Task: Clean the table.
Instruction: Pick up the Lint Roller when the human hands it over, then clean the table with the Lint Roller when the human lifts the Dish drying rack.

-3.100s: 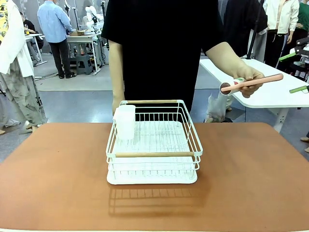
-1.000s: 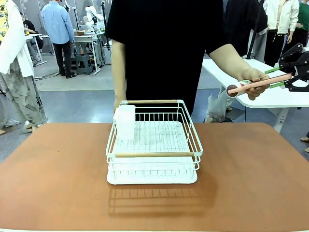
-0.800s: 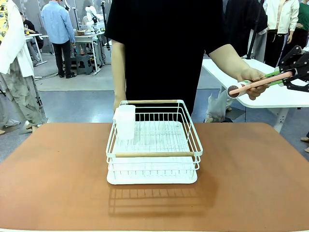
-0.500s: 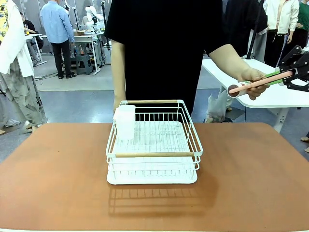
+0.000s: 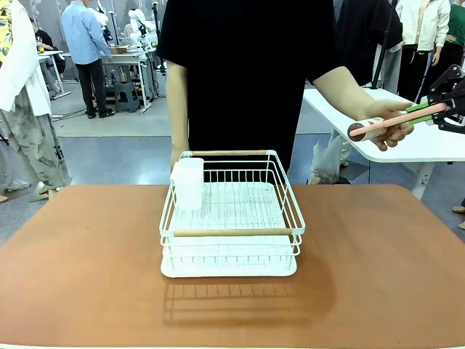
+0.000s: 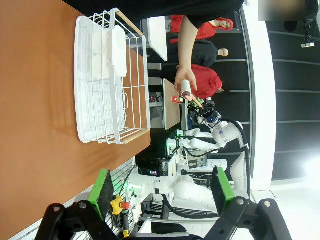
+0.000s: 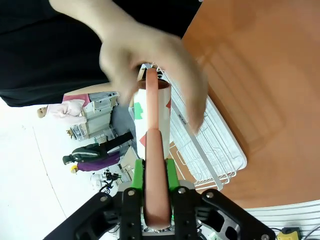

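Observation:
The terracotta table [image 5: 87, 254] carries a white wire rack [image 5: 232, 218]. Above its far right corner a person's hand [image 5: 389, 125] holds a pink-handled roller [image 5: 378, 125] by its head end. My right gripper [image 5: 438, 109] is shut on the far end of the pink handle. In the right wrist view the handle [image 7: 151, 165] runs up between the green pads of my right gripper [image 7: 154, 180] to the roller head [image 7: 150, 107], which the hand [image 7: 150, 60] grasps. My left gripper [image 6: 162, 187] hangs open over the table [image 6: 35, 100], holding nothing.
A white cup [image 5: 189, 182] stands in the rack's left back corner. A white-topped table [image 5: 407, 145] stands behind on the right, under my right gripper. The person stands at the far edge, right behind the rack [image 6: 107, 90].
My right gripper came in from the right and closed on the pink handle. Roller, hand and gripper have since shifted slightly up and to the right.

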You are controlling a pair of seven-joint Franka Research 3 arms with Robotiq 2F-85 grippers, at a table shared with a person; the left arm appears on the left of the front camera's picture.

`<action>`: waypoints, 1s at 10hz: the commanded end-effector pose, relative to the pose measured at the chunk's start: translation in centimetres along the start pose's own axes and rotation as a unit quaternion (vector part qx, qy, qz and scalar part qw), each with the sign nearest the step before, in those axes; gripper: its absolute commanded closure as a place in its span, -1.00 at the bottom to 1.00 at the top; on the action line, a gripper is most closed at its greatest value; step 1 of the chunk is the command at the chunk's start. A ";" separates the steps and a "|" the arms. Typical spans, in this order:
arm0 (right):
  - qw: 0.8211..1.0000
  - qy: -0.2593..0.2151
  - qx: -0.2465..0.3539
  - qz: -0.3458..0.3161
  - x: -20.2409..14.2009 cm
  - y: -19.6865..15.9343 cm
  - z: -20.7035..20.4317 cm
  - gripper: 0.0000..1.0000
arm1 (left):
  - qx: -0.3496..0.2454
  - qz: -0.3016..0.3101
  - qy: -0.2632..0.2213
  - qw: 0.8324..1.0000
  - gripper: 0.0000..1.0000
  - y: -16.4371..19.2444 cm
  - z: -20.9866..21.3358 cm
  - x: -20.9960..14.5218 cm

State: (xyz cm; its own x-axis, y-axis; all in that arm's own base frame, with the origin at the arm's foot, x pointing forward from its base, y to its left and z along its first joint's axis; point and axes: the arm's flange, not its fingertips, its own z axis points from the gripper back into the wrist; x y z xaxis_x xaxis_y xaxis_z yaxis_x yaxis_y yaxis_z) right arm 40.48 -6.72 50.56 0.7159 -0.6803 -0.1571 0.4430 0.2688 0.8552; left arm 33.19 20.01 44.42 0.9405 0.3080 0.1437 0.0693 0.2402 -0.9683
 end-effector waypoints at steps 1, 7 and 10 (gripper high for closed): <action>1.000 0.011 0.002 0.010 -0.4 -0.4 2.1 1.00 | -0.002 -0.002 0.000 1.000 -1.00 -0.1 0.2 -0.1; 1.000 0.000 0.000 0.000 0.0 0.0 0.0 1.00 | -0.002 -0.002 0.000 1.000 -1.00 -0.1 0.2 -0.1; 1.000 0.000 0.000 0.000 0.0 0.0 0.0 1.00 | -0.002 -0.002 0.000 1.000 -1.00 -0.1 0.2 -0.1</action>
State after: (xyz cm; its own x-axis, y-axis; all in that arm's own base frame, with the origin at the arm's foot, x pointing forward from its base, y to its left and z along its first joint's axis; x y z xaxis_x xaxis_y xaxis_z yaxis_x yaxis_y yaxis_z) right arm 40.31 -7.05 50.35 0.7219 -0.6724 -0.1635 0.4486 0.2750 0.8504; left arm 33.19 20.01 44.42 0.9405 0.3079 0.1437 0.0692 0.2403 -0.9682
